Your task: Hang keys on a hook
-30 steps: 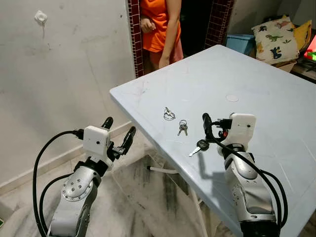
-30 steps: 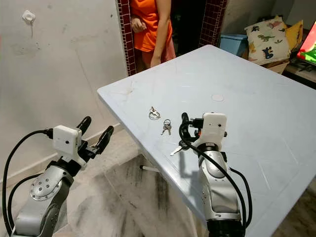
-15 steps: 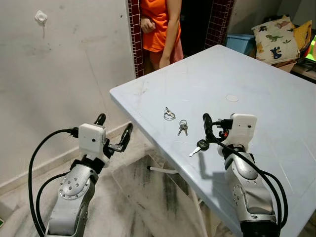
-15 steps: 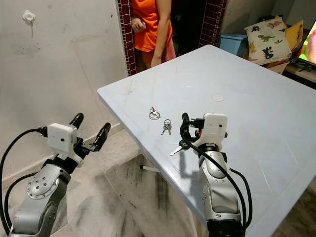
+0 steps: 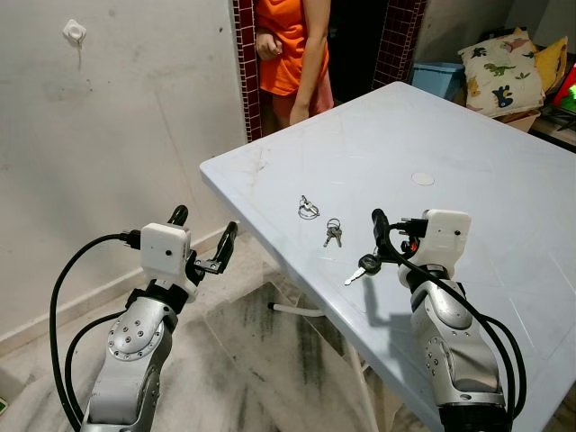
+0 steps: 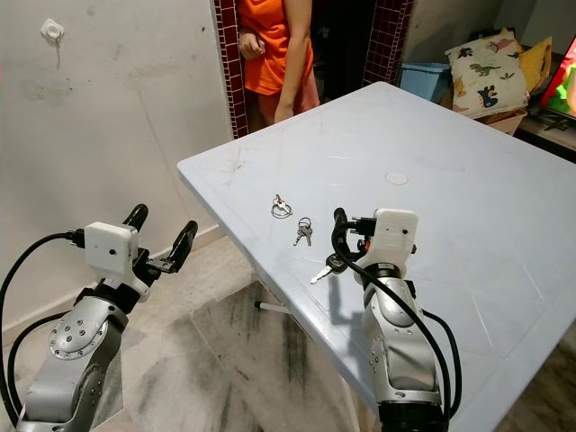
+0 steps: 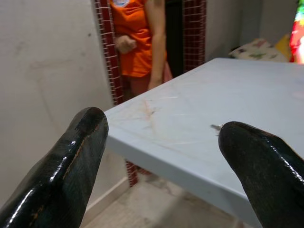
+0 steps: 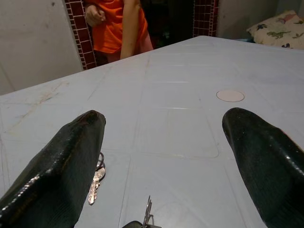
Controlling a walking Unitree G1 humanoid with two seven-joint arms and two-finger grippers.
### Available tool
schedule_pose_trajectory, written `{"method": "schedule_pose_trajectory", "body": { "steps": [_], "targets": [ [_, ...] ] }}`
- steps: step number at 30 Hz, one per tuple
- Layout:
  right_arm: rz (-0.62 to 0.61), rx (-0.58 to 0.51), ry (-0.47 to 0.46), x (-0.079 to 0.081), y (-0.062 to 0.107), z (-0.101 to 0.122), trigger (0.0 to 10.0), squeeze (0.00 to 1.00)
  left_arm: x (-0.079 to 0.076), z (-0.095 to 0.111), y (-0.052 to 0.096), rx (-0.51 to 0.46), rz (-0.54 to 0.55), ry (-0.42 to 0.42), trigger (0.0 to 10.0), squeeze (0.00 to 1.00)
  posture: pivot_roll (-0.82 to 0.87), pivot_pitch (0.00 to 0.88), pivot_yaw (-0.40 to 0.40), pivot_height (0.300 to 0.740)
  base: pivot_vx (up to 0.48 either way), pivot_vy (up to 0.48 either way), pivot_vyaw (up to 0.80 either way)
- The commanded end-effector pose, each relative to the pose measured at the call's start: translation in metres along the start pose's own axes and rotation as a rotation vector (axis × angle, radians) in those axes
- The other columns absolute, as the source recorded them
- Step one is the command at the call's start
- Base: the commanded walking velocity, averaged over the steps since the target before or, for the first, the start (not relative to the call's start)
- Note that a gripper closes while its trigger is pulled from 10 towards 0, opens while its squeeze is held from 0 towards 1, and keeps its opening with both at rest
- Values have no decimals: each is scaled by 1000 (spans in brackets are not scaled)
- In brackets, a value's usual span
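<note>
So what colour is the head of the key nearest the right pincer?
Black, with a silver blade; the key shows best in the left eye view.

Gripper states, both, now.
Left gripper: open, empty, off the table's edge.
Right gripper: open, empty, over the table by the black-headed key.

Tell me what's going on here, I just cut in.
Nothing is held yet. The right gripper hovers open over the pale blue table, just behind a black-headed key. A small key bunch and a metal ring lie further in. The left gripper is open, off the table's edge. The wall hook is bare. A person in orange stands in the doorway.
</note>
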State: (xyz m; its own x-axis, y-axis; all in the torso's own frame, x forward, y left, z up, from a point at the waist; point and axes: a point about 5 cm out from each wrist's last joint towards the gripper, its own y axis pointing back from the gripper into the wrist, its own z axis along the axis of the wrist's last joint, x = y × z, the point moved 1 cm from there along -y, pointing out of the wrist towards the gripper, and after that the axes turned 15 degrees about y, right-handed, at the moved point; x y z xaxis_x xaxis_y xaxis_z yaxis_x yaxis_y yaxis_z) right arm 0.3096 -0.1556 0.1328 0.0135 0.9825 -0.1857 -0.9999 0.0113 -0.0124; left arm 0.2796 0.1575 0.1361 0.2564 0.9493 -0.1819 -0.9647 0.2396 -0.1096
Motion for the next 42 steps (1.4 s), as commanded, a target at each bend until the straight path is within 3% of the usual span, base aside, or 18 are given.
{"method": "schedule_pose_trajectory", "body": {
  "steps": [1, 2, 4, 5, 6, 7, 8, 9, 11, 12, 23, 25, 26, 36, 37, 42],
  "targets": [
    [-3, 7, -5, 0, 1, -1, 10000, 1000, 3, -2, -2, 21, 25, -18, 10000, 1000, -22, 0, 35, 740, 0, 0, 0],
    [-4, 8, -5, 0, 1, -2, 10000, 1000, 5, -5, -2, 34, 38, -21, 10000, 1000, -23, 0, 35, 740, 0, 0, 0],
    [-3, 0, 16, -1, -2, 1, 10000, 1000, 5, -9, -6, 56, 56, -32, 10000, 584, -25, 0, 39, 740, 0, 0, 0],
    [-3, 0, 16, -1, -2, 1, 10000, 1000, 5, -9, -6, 56, 56, -32, 10000, 584, -25, 0, 39, 740, 0, 0, 0],
    [-4, 0, 18, -1, -3, 2, 10000, 1000, 4, -8, -7, 56, 59, -33, 10000, 345, -25, 0, 40, 740, 0, 0, 0],
    [-6, -1, 15, -1, -3, 2, 10000, 1000, 5, -8, -7, 56, 70, -34, 10000, 220, -25, 0, 40, 740, 0, 0, 0],
    [-8, -1, 13, -1, -3, 2, 10000, 1000, 6, -8, -8, 57, 79, -35, 10000, 220, -25, 0, 40, 740, 0, 0, 0],
    [-11, -1, 14, -1, -2, 2, 10000, 0, 8, -9, -7, 65, 106, -26, 10000, 180, -25, 0, 41, 740, 0, 0, 0],
    [-13, -2, 15, -2, -2, 2, 10000, 0, 10, -9, -7, 71, 126, -20, 10000, 180, -25, 0, 41, 740, 0, 0, 0],
    [-13, 3, 12, -2, 0, 1, 10000, 0, 12, -11, -5, 85, 134, -15, 10000, 0, -28, 0, 41, 740, 0, 0, 0],
    [-10, 42, 9, -3, 8, -7, 10000, 0, 8, -17, 0, 140, 114, -8, 10000, 0, -33, 0, 42, 740, 0, 0, -405],
    [-9, 40, 11, -3, 8, -6, 10000, 0, 8, -16, -1, 138, 104, -12, 10000, 0, -33, 0, 41, 740, 0, 0, -631],
    [-8, 31, 15, -3, 7, -5, 10000, 0, 9, -15, -1, 117, 91, -55, 10000, 0, -33, 0, 41, 740, 0, 0, 0],
    [-9, -9, 25, -4, 8, 4, 10000, 0, 11, -9, 1, 88, 105, -63, 10000, 0, -30, 0, 38, 740, 0, 0, 0],
    [-3, -75, 8, -3, 9, 14, 0, 0, 11, -8, 1, 85, 102, -65, 10000, 0, -29, 0, 37, 740, 0, 0, 0],
    [3, -71, 14, -2, 8, 14, 0, 0, 11, -7, 0, 80, 100, -66, 10000, 0, -28, 0, 36, 740, 0, 0, 0]
  ]
}}
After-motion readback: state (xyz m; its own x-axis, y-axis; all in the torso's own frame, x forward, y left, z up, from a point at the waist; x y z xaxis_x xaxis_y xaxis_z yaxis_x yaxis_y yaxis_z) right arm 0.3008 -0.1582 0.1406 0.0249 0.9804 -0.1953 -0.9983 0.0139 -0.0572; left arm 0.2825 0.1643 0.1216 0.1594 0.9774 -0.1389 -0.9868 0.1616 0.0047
